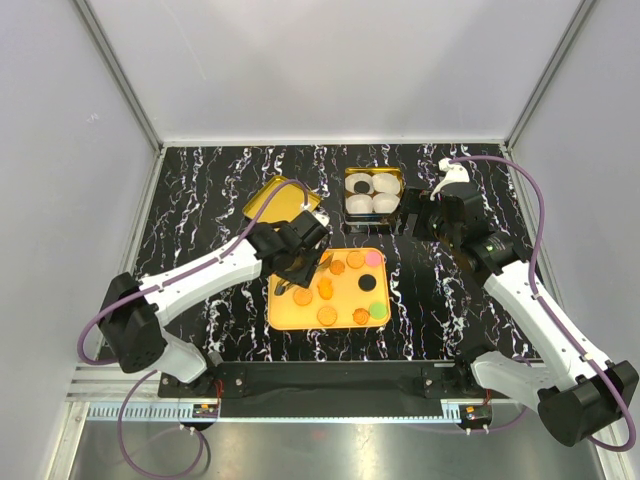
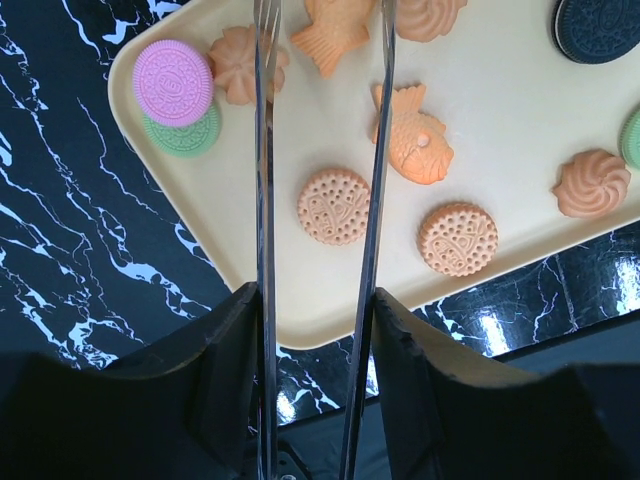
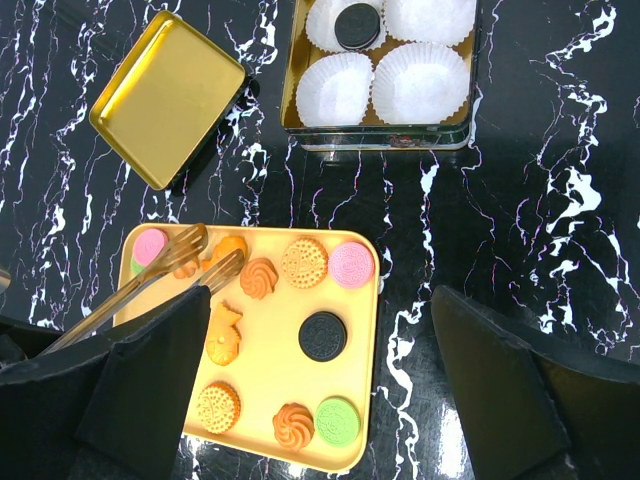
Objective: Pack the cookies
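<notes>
Several cookies lie on a yellow tray (image 1: pixel 290 318): orange rounds, swirls and fish shapes, pink (image 3: pixel 351 264), green (image 3: pixel 337 421) and black (image 3: pixel 322 336). My left gripper (image 1: pixel 303 260) is shut on metal tongs (image 2: pixel 378 150). The tongs' arms are spread and empty, with their tips over the tray's far left corner beside a fish cookie (image 2: pixel 335 35). A gold tin (image 1: pixel 373 174) behind the tray holds white paper cups, and one cup holds a black cookie (image 3: pixel 356 25). My right gripper (image 1: pixel 425 212) is open and empty, hovering right of the tin. Its fingers (image 3: pixel 150 380) are wide apart.
The tin's gold lid (image 1: pixel 283 203) lies open side up, left of the tin and just behind my left gripper. The black marble tabletop (image 1: pixel 200 200) is bounded by white walls at the back and sides.
</notes>
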Tool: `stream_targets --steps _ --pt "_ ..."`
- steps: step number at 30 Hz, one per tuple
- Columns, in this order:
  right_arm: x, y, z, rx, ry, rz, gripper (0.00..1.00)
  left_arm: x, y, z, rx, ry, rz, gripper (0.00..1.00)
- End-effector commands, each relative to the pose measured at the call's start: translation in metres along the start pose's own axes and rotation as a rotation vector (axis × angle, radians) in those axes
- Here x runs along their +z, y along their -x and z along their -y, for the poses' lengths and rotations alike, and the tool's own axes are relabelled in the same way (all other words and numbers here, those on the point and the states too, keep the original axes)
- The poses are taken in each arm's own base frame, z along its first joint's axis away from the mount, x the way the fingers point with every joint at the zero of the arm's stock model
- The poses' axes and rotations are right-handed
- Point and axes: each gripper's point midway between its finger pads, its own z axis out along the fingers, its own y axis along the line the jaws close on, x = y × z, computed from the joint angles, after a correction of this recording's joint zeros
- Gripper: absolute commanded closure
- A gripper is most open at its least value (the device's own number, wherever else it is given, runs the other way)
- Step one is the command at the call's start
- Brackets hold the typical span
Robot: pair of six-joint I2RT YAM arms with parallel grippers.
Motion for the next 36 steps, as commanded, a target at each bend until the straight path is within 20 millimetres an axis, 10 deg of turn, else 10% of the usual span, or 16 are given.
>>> stream_targets --steps 1,36 --pt "-0.001 0.011 -0.002 -0.007 0.000 0.039 0.00 -0.008 0.011 -0.002 -0.012 -0.002 0.054 0.50" --pt "-0.002 0.009 0.001 -0.011 -0.009 0.042 0.00 0.004 0.010 0.009 0.025 -0.043 0.018 0.63"
